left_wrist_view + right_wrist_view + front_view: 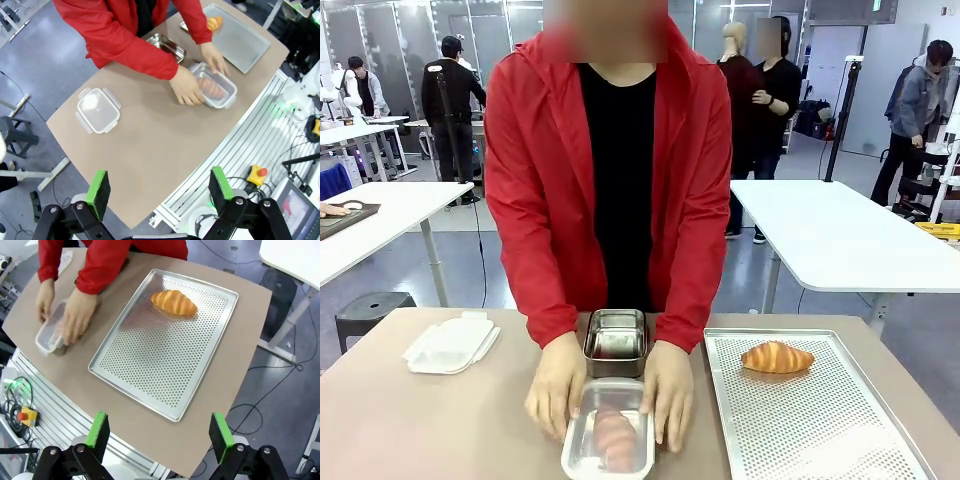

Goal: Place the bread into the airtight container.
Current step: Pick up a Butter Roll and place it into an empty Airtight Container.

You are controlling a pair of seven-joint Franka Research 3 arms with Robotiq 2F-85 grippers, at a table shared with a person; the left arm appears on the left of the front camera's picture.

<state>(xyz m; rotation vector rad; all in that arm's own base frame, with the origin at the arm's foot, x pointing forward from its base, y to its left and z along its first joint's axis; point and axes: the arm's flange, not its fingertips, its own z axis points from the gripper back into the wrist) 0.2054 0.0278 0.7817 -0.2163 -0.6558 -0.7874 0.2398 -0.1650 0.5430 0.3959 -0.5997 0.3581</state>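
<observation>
A person in a red jacket (610, 170) is standing at the far side of the bench (380, 420) and cupping a clear airtight container (608, 462) near the front edge, one of the person's hands (557, 385) pressing against one side and the other (670, 392) against the opposite side. A piece of bread (613, 438) is lying inside that container. A metal tin (616, 342) is sitting just behind it, a loose lid (450, 345) is resting well off to the left, and a croissant (777, 357) is lying on the perforated tray (820, 430) to the right. From the left wrist, the robot's left hand (159, 189) is hovering high over the bench with its green pads (98, 192) spread wide and nothing between them. Far below, the person is holding the airtight container (225, 95) with the bread (212, 89) in it, and the lid (97, 110) is lying apart from it. From the right wrist, the robot's right hand (159, 432) is hanging above the near edge of the bench, its pads (220, 432) also wide apart and gripping nothing. The tray (165, 365) is lying below it with the croissant (174, 302) near its far end, and the person is gripping the container (47, 340) beside the tray.
</observation>
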